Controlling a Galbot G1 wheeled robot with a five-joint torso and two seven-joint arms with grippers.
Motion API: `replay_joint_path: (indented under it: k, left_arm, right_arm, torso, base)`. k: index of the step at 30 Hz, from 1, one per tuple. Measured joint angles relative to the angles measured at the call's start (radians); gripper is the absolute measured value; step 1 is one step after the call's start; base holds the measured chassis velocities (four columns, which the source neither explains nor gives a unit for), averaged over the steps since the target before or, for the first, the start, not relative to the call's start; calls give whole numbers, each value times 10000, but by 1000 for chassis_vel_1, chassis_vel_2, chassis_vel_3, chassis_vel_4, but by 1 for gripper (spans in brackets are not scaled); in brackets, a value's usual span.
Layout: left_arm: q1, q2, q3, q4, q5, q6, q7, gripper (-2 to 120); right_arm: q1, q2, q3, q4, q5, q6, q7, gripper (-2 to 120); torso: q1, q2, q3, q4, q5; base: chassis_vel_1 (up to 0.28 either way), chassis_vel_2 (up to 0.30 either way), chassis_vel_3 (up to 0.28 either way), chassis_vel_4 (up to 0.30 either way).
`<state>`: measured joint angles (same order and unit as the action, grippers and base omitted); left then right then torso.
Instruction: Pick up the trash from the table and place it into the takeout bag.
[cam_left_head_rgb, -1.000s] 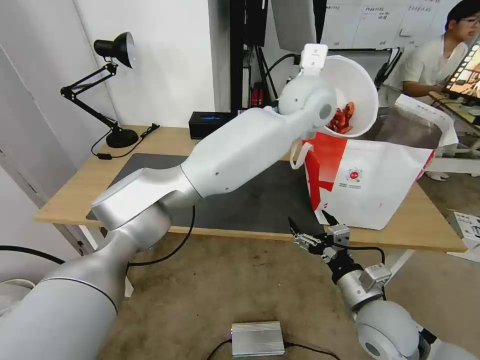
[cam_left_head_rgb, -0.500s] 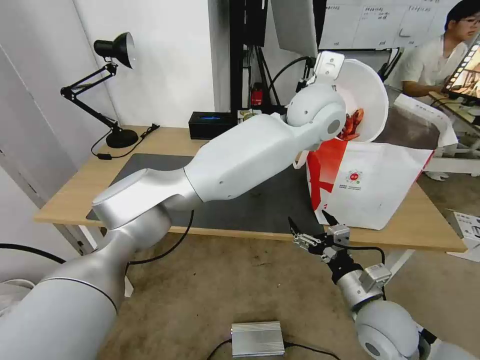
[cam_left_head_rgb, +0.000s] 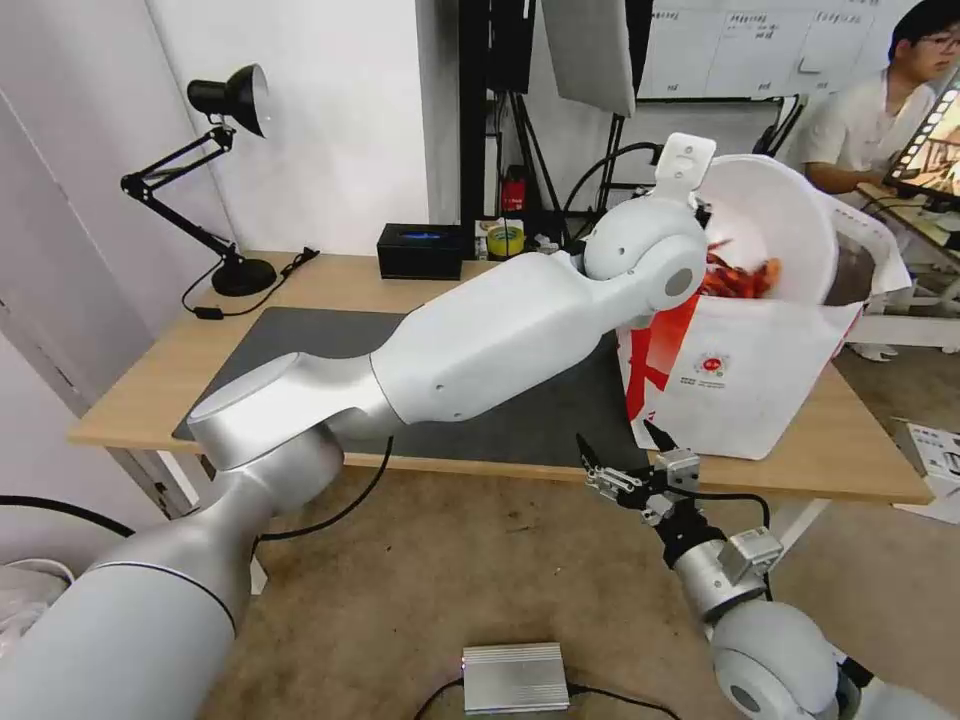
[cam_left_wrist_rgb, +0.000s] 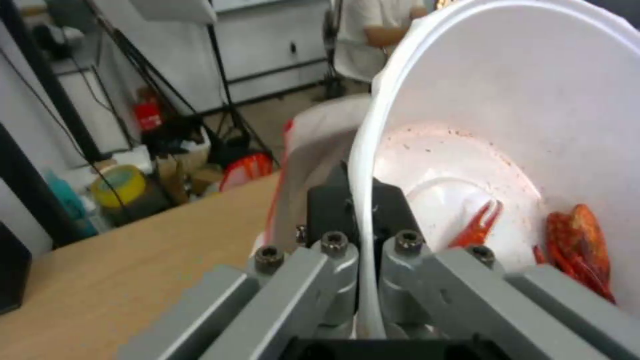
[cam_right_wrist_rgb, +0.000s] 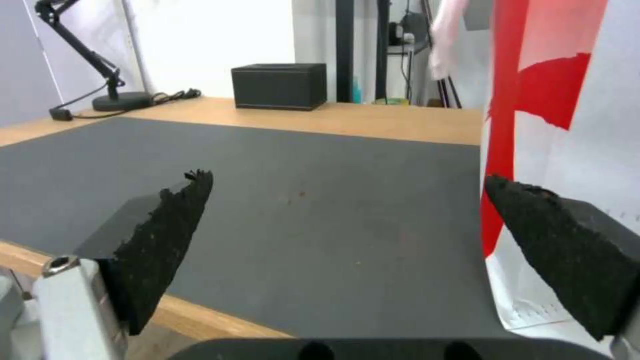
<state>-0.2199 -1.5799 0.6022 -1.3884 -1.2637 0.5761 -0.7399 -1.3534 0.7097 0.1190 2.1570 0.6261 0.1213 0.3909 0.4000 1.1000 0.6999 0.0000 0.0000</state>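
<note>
My left gripper (cam_left_wrist_rgb: 363, 220) is shut on the rim of the white bowl (cam_left_head_rgb: 780, 225), the piece of trash in hand. The bowl (cam_left_wrist_rgb: 533, 125) is tipped on its side, its lower edge at the open top of the white and red takeout bag (cam_left_head_rgb: 740, 370). Red shells (cam_left_head_rgb: 742, 280) lie against its lower wall, and the red shells (cam_left_wrist_rgb: 580, 245) show up close in the left wrist view. The bag stands at the right end of the table (cam_left_head_rgb: 300, 275). My right gripper (cam_left_head_rgb: 620, 445) hangs open at the table's front edge, beside the bag (cam_right_wrist_rgb: 573, 125).
A dark grey mat (cam_left_head_rgb: 300, 340) covers the table's middle. A black desk lamp (cam_left_head_rgb: 225, 180) stands at the back left and a black box (cam_left_head_rgb: 420, 250) at the back edge. A silver box (cam_left_head_rgb: 515, 677) lies on the floor.
My left arm has carried the bowl to the right and down toward the bag's mouth, and the shells have slid along the bowl. The right arm has not moved.
</note>
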Motion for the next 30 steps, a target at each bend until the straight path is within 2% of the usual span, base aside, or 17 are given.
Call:
replay_joint_path:
  k: [4,6,7,8,9,10,11,14,15,19,20,21,23,24,26,28,30]
  left_arm:
    - [42,94,-6,-55,-49,544,-99,0]
    - [64,125,-41,-42,-49,814,-236,9]
    - [64,125,-41,-42,-49,814,-236,9]
    - [84,127,-67,4,-49,894,-326,15]
    - [85,127,-68,8,-50,896,-332,15]
    - [104,131,-89,61,-48,918,-412,23]
    - [104,131,-89,61,-48,918,-412,23]
    - [110,130,-133,68,-46,1080,-429,38]
    - [110,130,-133,68,-46,1080,-429,38]
    - [102,104,-248,-8,-47,1183,-421,57]
    - [102,104,-248,-8,-47,1183,-421,57]
    - [100,125,-277,-93,-48,1183,-429,62]
    - [137,327,-336,-476,-57,1133,-518,72]
    - [137,327,-336,-476,-57,1133,-518,72]
    - [271,766,-416,-946,-78,967,-583,82]
    - [364,995,-496,-1133,-79,847,-599,85]
    - [596,1494,-737,-1487,-80,444,-583,95]
  right_arm:
    - [0,0,0,-1,0,0,0,100]
    - [0,0,0,0,0,0,0,100]
    - [0,0,0,0,0,0,0,100]
    - [0,0,0,0,0,0,0,100]
    - [0,1,0,0,0,0,0,100]
    - [0,0,0,0,0,0,0,100]
    - [0,0,0,0,0,0,0,100]
    - [0,0,0,0,0,0,0,100]
    - [0,0,0,0,0,0,0,100]
    - [0,0,0,0,0,0,0,100]
    - [0,0,0,0,0,0,0,100]
    - [0,0,0,-1,0,0,0,100]
    - [0,0,0,0,0,0,1,100]
    - [0,0,0,0,0,0,1,100]
    - [0,0,0,0,0,0,1,100]
    - [0,0,0,0,0,0,0,100]
    - [0,0,0,0,0,0,-1,100]
  torso:
    - [0,0,0,0,0]
    - [0,0,0,0,0]
    - [0,0,0,0,0]
    - [0,0,0,1,-1]
    - [0,0,0,1,0]
    - [0,-1,0,1,0]
    - [0,-1,0,1,0]
    - [0,0,0,1,-1]
    - [0,0,0,1,-1]
    - [0,0,1,0,0]
    - [0,0,1,0,0]
    - [1,0,0,0,0]
    - [0,0,0,-2,0]
    - [0,0,0,-2,0]
    - [0,0,0,-2,0]
    - [0,0,0,0,-1]
    - [0,0,0,3,-2]
  base:
    - [0,0,0,0]
    - [0,0,0,0]
    - [0,0,0,0]
    - [0,0,0,0]
    - [0,0,0,0]
    - [0,0,0,0]
    - [0,0,0,0]
    - [0,0,0,0]
    - [0,0,0,0]
    - [0,0,0,0]
    - [0,0,0,0]
    - [0,0,0,0]
    - [0,0,0,0]
    - [0,0,0,0]
    - [0,0,0,0]
    - [0,0,0,0]
    - [0,0,0,0]
